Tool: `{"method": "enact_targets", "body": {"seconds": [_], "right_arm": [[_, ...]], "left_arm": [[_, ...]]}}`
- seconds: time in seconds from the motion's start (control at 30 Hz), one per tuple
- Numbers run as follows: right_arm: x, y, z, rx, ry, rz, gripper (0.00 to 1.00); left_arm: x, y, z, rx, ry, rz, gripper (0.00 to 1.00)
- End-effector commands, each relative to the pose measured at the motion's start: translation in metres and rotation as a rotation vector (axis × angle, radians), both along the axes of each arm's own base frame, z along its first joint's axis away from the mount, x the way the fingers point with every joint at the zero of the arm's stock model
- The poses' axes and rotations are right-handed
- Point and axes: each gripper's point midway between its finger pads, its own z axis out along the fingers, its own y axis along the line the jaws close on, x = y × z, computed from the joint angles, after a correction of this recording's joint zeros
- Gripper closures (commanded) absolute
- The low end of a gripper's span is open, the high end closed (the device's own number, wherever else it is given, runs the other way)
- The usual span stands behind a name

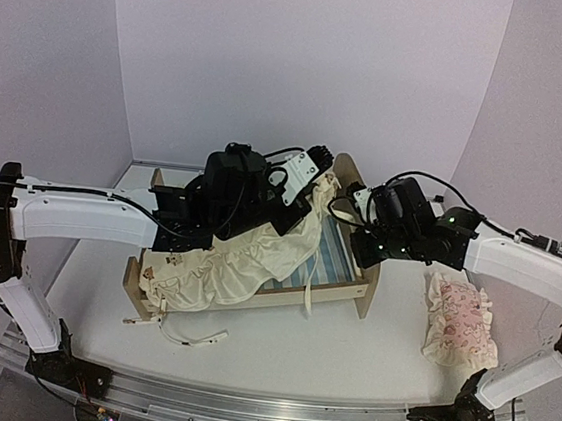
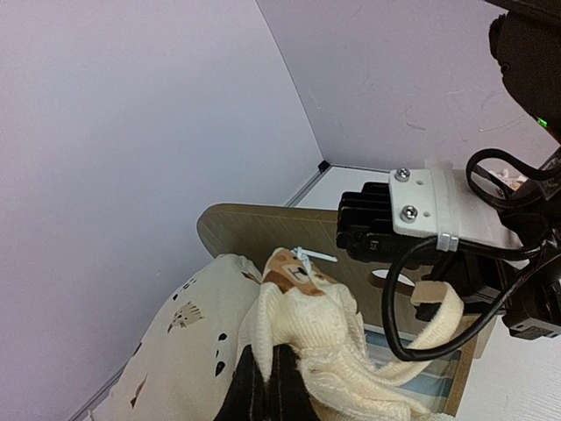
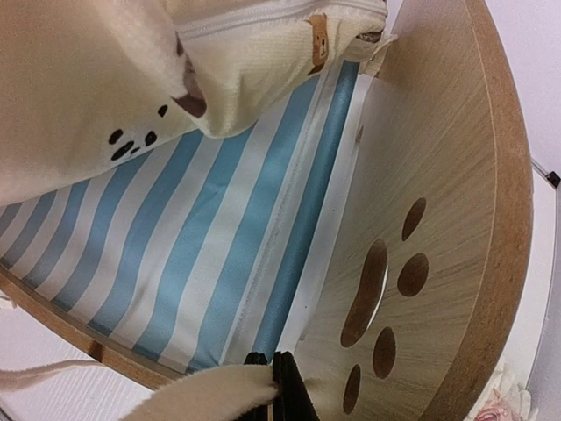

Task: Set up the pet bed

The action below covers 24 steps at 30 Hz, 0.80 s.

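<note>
Above pet bed [image 1: 336, 262]: left fingers [image 2: 250, 388], right fingers [image 3: 289, 388] pinching cushion [image 1: 245, 267].

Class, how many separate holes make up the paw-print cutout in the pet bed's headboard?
5, in the right wrist view: one long pad hole in the headboard, and four small toe holes arcing around it: top, next, lower, lowest. None seems hidden.
</note>
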Motion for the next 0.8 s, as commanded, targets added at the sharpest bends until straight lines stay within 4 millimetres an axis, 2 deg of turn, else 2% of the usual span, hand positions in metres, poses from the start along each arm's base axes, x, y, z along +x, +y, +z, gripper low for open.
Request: {"method": "enact_targets", "body": {"seconds": [0.0,0.03,0.17,0.3,0.43,0.57,0.67,0.77], "right_arm": [[-0.005,-0.008,-0.006,-0.001,0.006,-0.037,0.88],[-0.006,-0.009,-0.005,0.009,0.010,-0.042,0.81],[-0.016,-0.011,0.000,0.062,0.025,-0.044,0.63],[-0.024,-0.010,0.013,0.128,0.030,-0.032,0.55],[-0.033,-0.012,0.030,0.195,0.024,-0.027,0.51],[-0.047,-0.013,0.037,0.249,0.045,0.000,0.51],[-0.058,-0.019,0.026,0.250,0.076,0.009,0.55],[-0.067,-0.032,0.006,0.216,0.094,-0.006,0.57]], "left_arm": [[0.002,0.001,0.017,-0.062,-0.010,0.000,1.00],[0.002,0.000,0.015,-0.060,-0.007,-0.003,1.00],[0.002,-0.009,0.010,-0.054,0.008,-0.024,1.00],[0.003,-0.020,0.003,-0.047,0.026,-0.042,1.00],[0.005,-0.030,0.002,-0.054,0.040,-0.056,1.00],[0.008,-0.044,-0.005,-0.042,0.058,-0.078,1.00],[0.011,-0.053,-0.018,-0.021,0.073,-0.084,1.00],[0.015,-0.062,-0.032,0.006,0.087,-0.085,1.00]]}}
